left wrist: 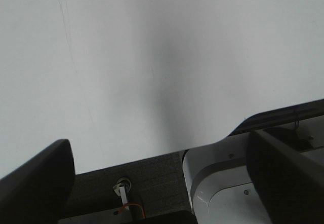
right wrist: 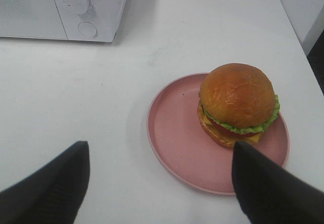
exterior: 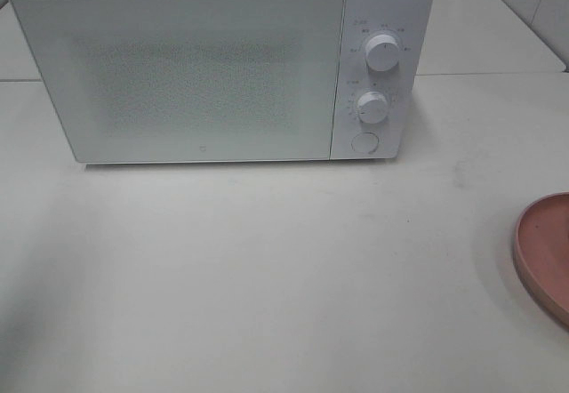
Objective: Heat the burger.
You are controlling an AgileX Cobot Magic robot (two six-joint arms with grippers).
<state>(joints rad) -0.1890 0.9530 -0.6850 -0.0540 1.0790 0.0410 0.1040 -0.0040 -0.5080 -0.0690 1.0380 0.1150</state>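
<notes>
Exterior high view: a white microwave [exterior: 222, 64] is being shown across the upper left and centre of the frame, standing on the pale worktop [exterior: 267, 277] with its door [exterior: 178, 73] closed. At the right of the door, on the control panel, two round knobs are being displayed one above the other, the upper knob [exterior: 382, 52] and the lower knob [exterior: 372, 107], with a round button [exterior: 363, 142] below them. At the right edge of the frame, part of a pink plate [exterior: 544, 251] is being cut off by the border; neither arm is being seen in this view.

Left wrist view: the left gripper [left wrist: 167, 183] is being held over bare worktop, its dark fingers [left wrist: 35, 183] being seen spread well apart at the lower left and lower right of the frame, with nothing between them.

Right wrist view: the microwave's panel corner is being seen at the upper left. The right gripper [right wrist: 162, 183] is being held with its fingers [right wrist: 50, 188] wide apart and empty at the lower corners. At the centre right of the frame, the burger [right wrist: 237, 105] is being carried upright on the pink plate, toward the plate's right side.
</notes>
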